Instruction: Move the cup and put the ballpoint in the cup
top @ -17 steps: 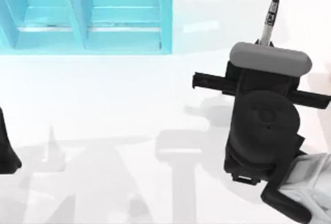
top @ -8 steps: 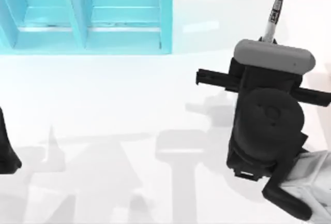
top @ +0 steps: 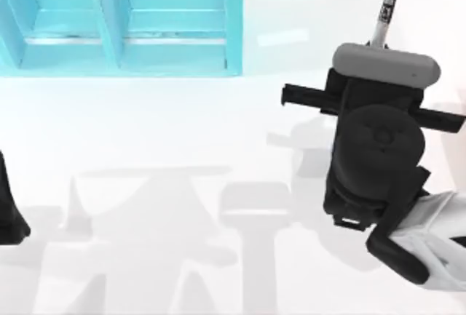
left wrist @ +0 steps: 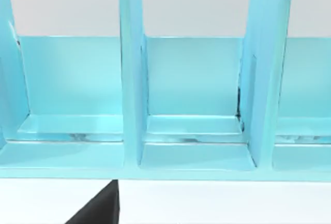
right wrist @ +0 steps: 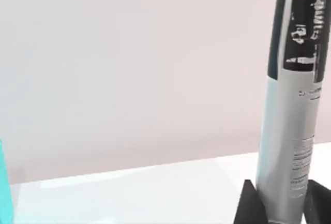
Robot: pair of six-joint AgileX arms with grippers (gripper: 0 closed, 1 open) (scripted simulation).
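Shifted slightly toward the bench's right and far edge since a second ago, the right gripper [top: 376,52] pinches the ballpoint [top: 383,15] near the far right corner, its black tip pointing past the far edge. At the bench's near left edge sits the left gripper [top: 10,209]; whether it is spread I cannot tell. A turquoise shelf [top: 120,20] occupies the far left corner.

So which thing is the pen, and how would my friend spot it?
Start at the big turquoise shelf along the table's far edge, then look to the table's right side, where the black right arm reaches. The ballpoint sticks out beyond the right pincer, which is shut on it: a thin stick, light grey with printed text and a black pointed end.
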